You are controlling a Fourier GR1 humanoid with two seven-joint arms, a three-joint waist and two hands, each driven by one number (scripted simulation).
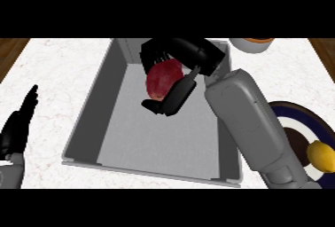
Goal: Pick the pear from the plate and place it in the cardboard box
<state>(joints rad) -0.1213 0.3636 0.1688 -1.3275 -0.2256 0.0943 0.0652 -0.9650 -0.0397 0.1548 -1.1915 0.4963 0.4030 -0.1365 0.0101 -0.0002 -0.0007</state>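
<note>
One pear (163,79), red, is held in the curled right hand (175,71) over the far part of the cardboard box (91,116). If released awkwardly, it could be bruised. The open left hand (18,126) is rested near-left.

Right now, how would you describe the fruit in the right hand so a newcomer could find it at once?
Start at the big grey box in the middle of the white counter. Over its far end, the right hand curls round a dark red fruit. It is the only red item: the other fruit is yellow and sits on the dark plate at the right edge.
</note>
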